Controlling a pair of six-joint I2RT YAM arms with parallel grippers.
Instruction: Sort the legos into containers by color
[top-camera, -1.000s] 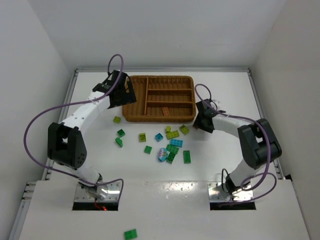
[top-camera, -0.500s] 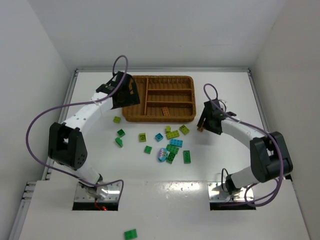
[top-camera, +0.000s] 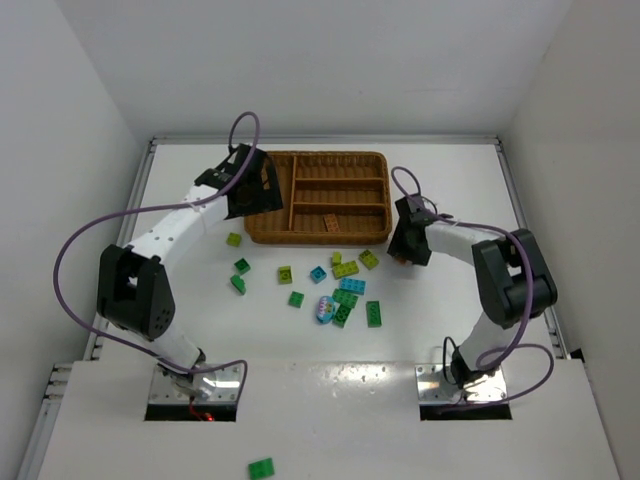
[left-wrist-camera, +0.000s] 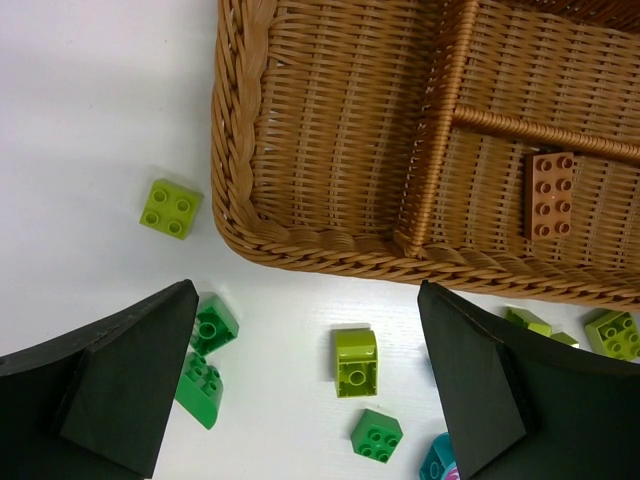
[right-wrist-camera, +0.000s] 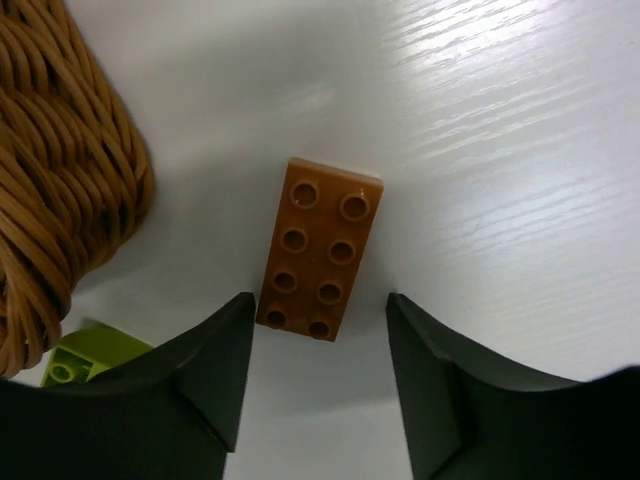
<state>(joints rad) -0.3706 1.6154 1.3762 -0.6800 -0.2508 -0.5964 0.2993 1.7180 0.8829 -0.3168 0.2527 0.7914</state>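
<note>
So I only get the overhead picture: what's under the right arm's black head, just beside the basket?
Observer: An orange-brown brick, flat on the table, studs up. The right jaws straddle its near end, open.
Operator: Is the left arm carrying anything?
Observer: No. The left jaws stand wide apart, holding nothing; a lime brick lies on the table below them.
Operator: Does the basket hold a match?
Observer: Yes: the left wrist view shows a brown brick in a long section, eight studs like the other.
</note>
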